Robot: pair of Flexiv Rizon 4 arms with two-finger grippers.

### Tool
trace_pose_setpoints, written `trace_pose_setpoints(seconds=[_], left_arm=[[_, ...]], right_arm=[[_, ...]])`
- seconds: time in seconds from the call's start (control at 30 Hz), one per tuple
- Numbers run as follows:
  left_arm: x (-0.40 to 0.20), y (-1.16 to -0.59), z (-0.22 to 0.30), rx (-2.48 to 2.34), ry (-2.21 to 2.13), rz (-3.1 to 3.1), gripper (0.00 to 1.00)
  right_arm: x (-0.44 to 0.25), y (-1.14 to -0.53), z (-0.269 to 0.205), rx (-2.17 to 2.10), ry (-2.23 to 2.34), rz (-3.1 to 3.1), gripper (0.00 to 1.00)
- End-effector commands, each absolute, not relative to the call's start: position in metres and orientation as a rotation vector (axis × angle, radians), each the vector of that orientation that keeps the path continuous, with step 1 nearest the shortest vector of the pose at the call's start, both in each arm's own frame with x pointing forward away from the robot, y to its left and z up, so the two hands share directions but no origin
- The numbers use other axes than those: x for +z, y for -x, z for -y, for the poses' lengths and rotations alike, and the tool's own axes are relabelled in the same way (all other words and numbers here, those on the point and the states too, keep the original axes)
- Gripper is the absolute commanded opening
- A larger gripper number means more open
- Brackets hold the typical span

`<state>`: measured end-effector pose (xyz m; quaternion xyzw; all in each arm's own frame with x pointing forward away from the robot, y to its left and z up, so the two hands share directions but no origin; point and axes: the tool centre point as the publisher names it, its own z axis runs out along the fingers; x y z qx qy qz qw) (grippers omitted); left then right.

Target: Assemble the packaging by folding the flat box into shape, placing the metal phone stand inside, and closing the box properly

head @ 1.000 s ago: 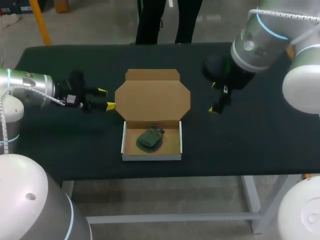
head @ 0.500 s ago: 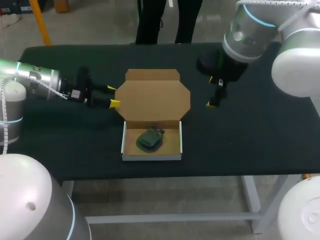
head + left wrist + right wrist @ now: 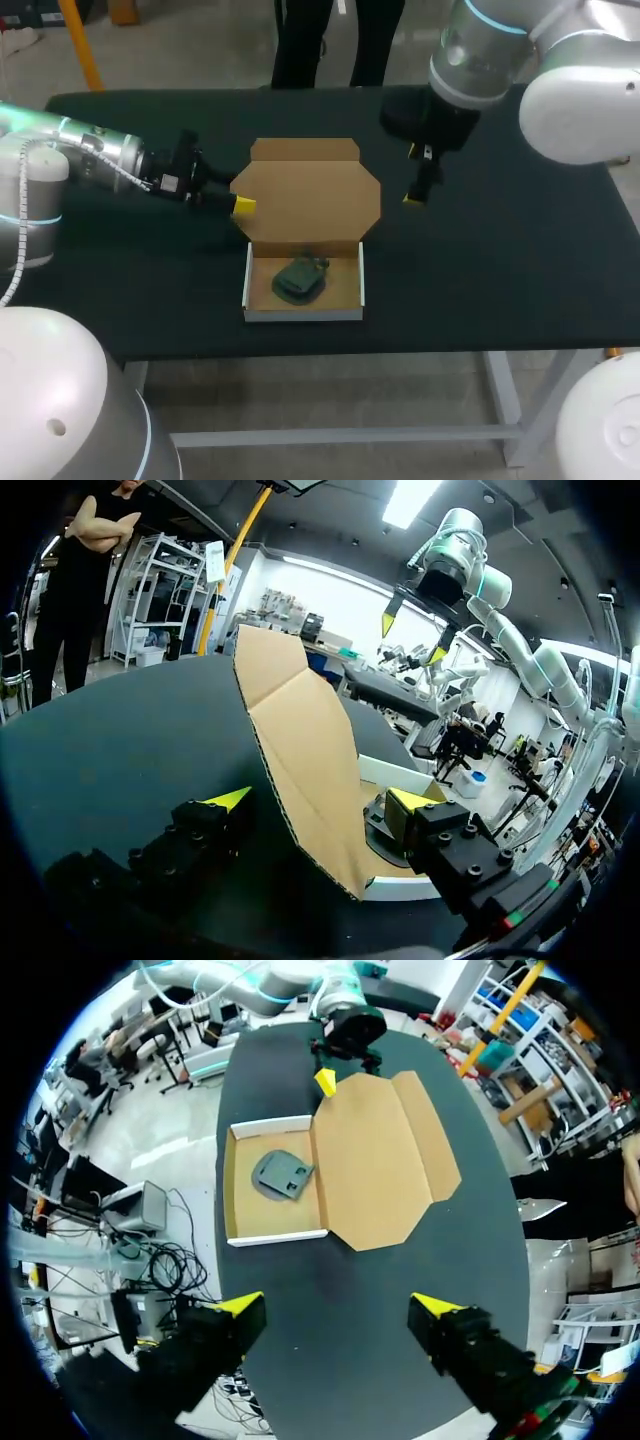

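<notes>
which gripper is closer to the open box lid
Left. The left gripper straddles the lid at its left edge with open fingers; the right gripper hangs apart, off its right side.

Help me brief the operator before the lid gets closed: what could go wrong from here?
1. The left gripper has its open fingers on either side of the cardboard lid at its side edge; pinching only there might crease or twist it.
2. The right gripper hangs above the table, touching nothing, so the box tray is unbraced and may slide.
3. The phone stand lies loose inside; a jolt could shift it.
</notes>
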<state>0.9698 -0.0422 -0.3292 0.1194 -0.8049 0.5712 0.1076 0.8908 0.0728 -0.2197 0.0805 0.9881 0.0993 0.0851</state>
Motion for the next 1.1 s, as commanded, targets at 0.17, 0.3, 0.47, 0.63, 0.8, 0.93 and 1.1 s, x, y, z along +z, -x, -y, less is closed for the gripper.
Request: trace_pose_setpoints(seconds=[0.17, 0.3, 0.47, 0.63, 0.8, 0.93, 1.1], left_arm=[[-0.333, -0.975, 0.054, 1.657, -0.197, 2.276, 0.61], [-0.332, -0.972, 0.057, 1.665, -0.157, 2.273, 0.47], [-0.333, -0.969, 0.058, 1.679, -0.119, 2.262, 0.42], [-0.333, -0.967, 0.06, 1.687, -0.101, 2.249, 0.39], [-0.331, -0.964, 0.061, 1.699, -0.086, 2.25, 0.32], [-0.327, -0.961, 0.061, 1.71, -0.064, 2.255, 0.25], [-0.325, -0.958, 0.062, 1.72, -0.04, 2.259, 0.22]], right_arm=[[-0.217, -0.896, -0.076, 0.291, -0.232, -3.0, 1.0], [-0.217, -0.897, -0.077, 0.289, -0.232, -3.002, 1.0], [-0.217, -0.897, -0.077, 0.283, -0.229, -3.002, 1.0], [-0.217, -0.898, -0.078, 0.278, -0.228, -3.004, 1.0], [-0.216, -0.897, -0.079, 0.275, -0.229, -3.004, 1.0], [-0.215, -0.897, -0.08, 0.273, -0.228, -3.002, 1.0], [-0.214, -0.896, -0.081, 0.269, -0.226, -3.0, 1.0]])
